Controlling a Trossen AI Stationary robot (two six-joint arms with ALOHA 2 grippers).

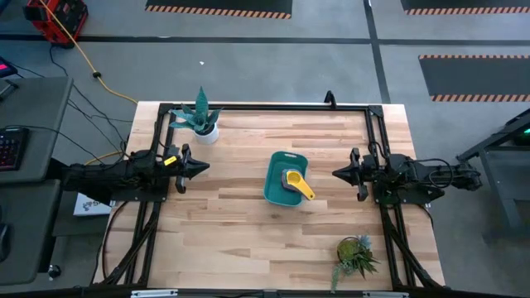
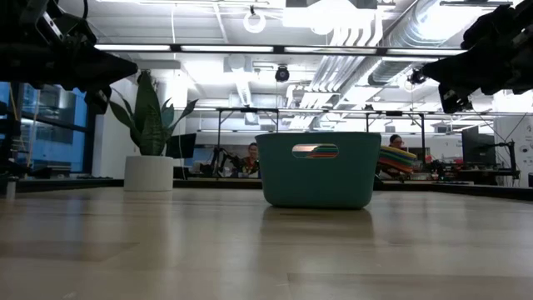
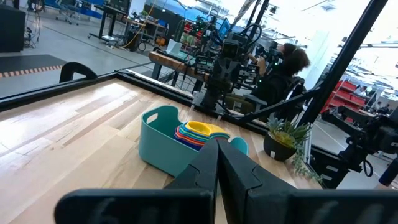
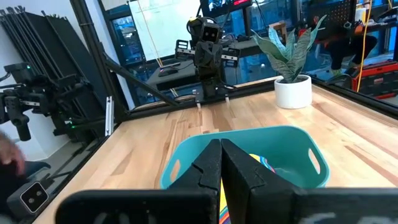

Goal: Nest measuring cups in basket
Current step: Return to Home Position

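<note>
The teal basket (image 1: 284,176) stands on its base mid-table, also seen in the low view (image 2: 318,169), the left wrist view (image 3: 163,142) and the right wrist view (image 4: 249,151). The measuring cups (image 3: 200,132) sit stacked one inside another in the basket, the yellow one (image 1: 294,180) on top, its handle (image 1: 305,190) resting over the rim. My left gripper (image 1: 204,166) hovers shut to the basket's left, above the table. My right gripper (image 1: 336,174) hovers shut to its right. Neither touches anything.
A spiky plant in a white pot (image 1: 202,121) stands near the table's far left corner. A small bushy plant (image 1: 356,255) sits near the near right corner. Bare wood (image 1: 240,223) lies around the basket. People sit at desks beyond the table (image 2: 251,158).
</note>
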